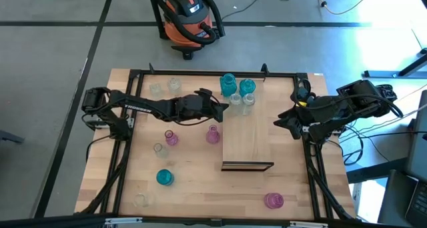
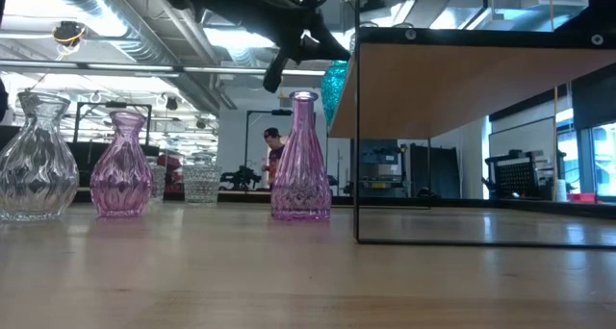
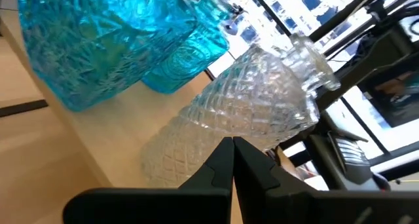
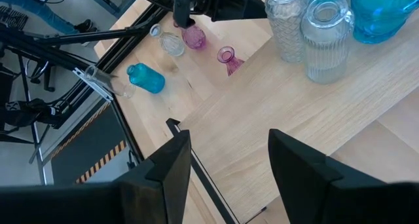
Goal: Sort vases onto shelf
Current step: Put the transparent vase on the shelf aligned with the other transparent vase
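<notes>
Left end effector (image 1: 222, 107) is pinched fully shut, empty, tips at the left long edge of the shelf (image 1: 247, 143) in the high view, just beside a clear diamond-cut vase (image 3: 242, 119). Left wrist view shows that vase right past the tips; contact can't be confirmed. Two teal vases (image 3: 98, 40) stand behind it.

Right end effector (image 1: 288, 121) sits at mid-right of the high view, off the shelf's right long edge, fingers (image 4: 163, 171) parted about halfway, holding nothing.

High view: cluster of two teal and two clear vases at the shelf's upper end; rest of the board is bare down to the dark edge (image 1: 247, 166) at the lower end. Loose on the counter (image 1: 193, 181) left of the shelf: two pink vases (image 1: 212, 135), a teal one (image 1: 164, 178), several clear ones. One pink vase (image 1: 273, 201) at lower right.

Low view only: shelf is raised on a thin black frame (image 2: 358, 127), open space beneath. Tall pink vase (image 2: 300, 161) stands upright just left of that frame.
</notes>
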### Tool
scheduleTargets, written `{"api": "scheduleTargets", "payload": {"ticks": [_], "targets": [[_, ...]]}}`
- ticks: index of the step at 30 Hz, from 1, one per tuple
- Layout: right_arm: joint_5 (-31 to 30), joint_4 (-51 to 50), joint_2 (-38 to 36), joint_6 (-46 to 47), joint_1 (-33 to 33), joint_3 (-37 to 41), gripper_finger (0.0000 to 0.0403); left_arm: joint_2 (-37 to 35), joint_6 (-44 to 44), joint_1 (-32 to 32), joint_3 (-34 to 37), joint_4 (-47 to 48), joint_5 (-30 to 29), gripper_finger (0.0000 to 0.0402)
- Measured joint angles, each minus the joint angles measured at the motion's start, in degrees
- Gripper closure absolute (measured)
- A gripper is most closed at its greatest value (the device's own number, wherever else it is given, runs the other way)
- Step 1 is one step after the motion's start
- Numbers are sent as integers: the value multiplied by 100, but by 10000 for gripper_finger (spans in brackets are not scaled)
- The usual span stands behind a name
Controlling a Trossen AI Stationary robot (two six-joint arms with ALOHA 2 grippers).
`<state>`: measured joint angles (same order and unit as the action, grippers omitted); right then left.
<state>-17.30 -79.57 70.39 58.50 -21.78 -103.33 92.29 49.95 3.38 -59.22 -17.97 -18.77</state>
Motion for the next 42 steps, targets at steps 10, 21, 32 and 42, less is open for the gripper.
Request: {"api": "scheduleTargets", "payload": {"ticks": [10, 21, 32, 42], "targets": [[0, 2, -2, -6, 0, 1, 219, 507, 361, -12, -9, -645, 175, 401], [-353, 0, -2, 266, -650, 2, 219, 438, 437, -136, -9, -627, -641, 401], [-717, 0, -2, 428, -837, 2, 219, 481, 525, -15, -243, -501, -982, 401], [-717, 4, 0, 444, -837, 2, 219, 601, 378, 75, -564, -388, -642, 401]]}}
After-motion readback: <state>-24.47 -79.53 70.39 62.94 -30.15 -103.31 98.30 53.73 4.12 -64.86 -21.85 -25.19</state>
